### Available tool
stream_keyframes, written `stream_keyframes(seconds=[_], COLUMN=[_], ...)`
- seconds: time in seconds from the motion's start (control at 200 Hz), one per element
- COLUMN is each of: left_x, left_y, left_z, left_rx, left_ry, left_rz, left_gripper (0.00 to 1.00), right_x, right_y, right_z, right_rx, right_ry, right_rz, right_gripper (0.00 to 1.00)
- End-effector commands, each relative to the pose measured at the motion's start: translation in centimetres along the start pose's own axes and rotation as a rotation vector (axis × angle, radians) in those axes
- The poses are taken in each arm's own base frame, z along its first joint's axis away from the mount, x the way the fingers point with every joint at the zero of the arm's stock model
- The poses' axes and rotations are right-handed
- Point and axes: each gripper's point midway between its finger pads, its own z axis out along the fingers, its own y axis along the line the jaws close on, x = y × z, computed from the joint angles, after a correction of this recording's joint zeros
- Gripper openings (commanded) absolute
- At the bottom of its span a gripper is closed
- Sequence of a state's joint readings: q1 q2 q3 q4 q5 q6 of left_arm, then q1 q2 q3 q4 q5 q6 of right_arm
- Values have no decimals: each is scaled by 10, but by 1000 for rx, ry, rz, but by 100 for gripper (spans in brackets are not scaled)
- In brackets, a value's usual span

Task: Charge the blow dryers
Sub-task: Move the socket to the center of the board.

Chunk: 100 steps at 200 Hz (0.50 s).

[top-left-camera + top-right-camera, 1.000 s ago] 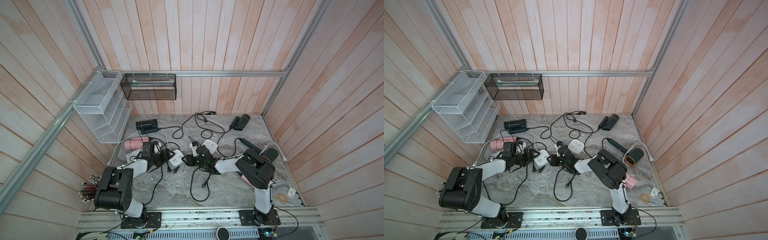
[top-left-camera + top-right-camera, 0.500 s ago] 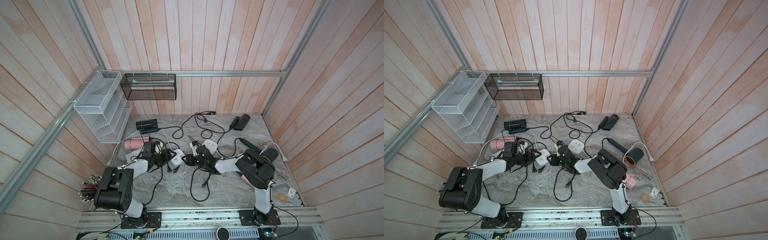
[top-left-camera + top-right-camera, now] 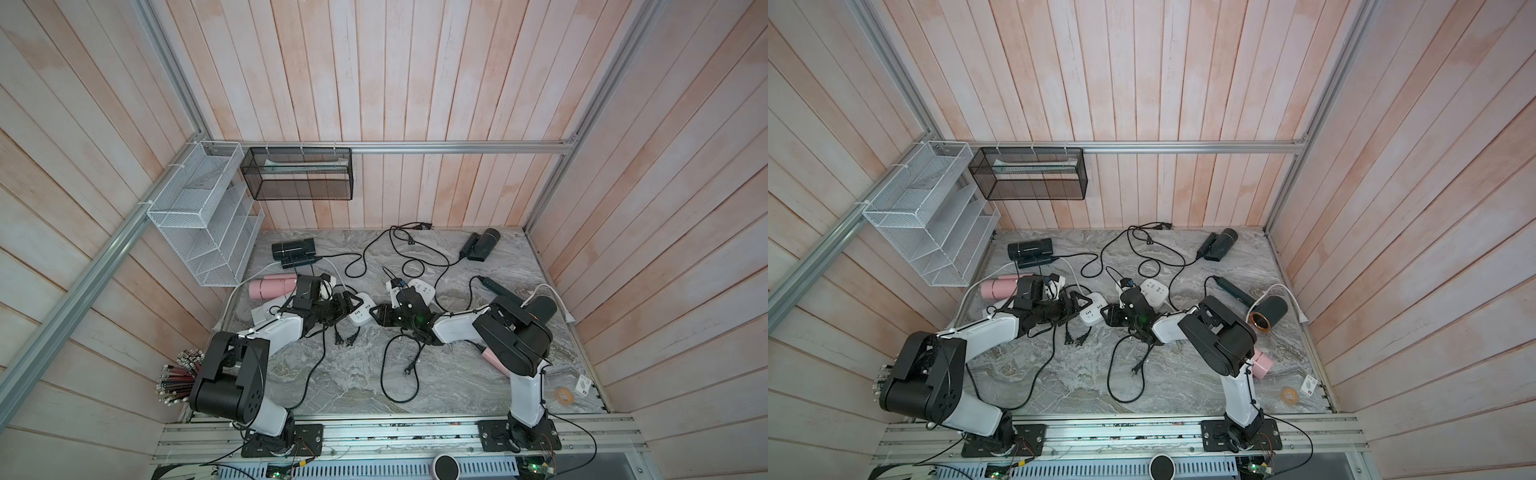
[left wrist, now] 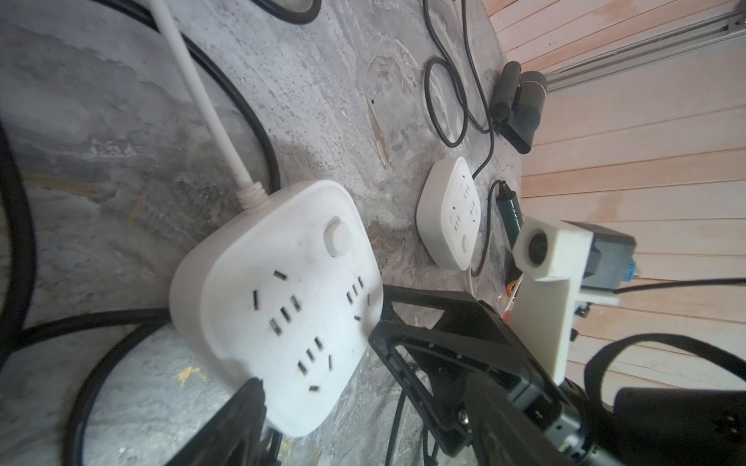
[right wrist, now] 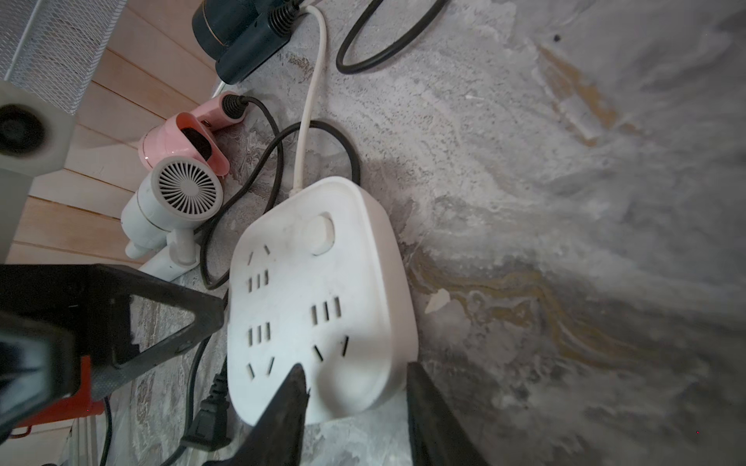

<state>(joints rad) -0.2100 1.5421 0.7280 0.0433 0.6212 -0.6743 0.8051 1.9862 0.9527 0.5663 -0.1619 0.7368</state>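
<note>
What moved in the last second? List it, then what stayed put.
Very little. The left hand and the white square power strip it touches seem to have crept slightly toward the right hand. Neither hand opened, closed, took or released anything; the right hand still straddles that strip's corner. The pink barrel-shaped blow dryer, the black blow dryer by the back wall and the second white power strip stayed put.

Pale pinkish plank walls (image 3: 415,83) close in three sides, framed by aluminium rails (image 3: 457,146). A white wire rack (image 3: 199,232) hangs on the side wall, and a black mesh basket (image 3: 297,178) hangs from the back rail. The bench (image 3: 353,374) is grey veined marble, evenly lit, with a slotted metal rail (image 3: 395,432) along its front edge.
</note>
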Motion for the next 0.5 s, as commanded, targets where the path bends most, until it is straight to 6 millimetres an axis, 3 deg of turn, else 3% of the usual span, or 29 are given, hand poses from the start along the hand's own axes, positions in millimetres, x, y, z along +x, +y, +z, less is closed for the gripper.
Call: stream_keyframes(seconds=[0.0,0.205,0.295,0.495], left_x=[-3,-6,-13,-26], left_y=[-4,2,6,24], left_z=[8,11,2,-16], left_rx=[5,-65,-131,-259], left_ry=[3,-8,-52,-95], left_rz=[11,18,36,48], left_gripper=[81,81,81,81], right_x=[-7,-10,-11,-6], right_y=[-8,-9,1,4], right_z=[-6,-10,-13,-14], right_rx=[28,15,-39,-63], right_ry=[-11,-12,-15,-8], right_rz=[-5,-12,-28,-19], right_gripper=[43,43,46,47])
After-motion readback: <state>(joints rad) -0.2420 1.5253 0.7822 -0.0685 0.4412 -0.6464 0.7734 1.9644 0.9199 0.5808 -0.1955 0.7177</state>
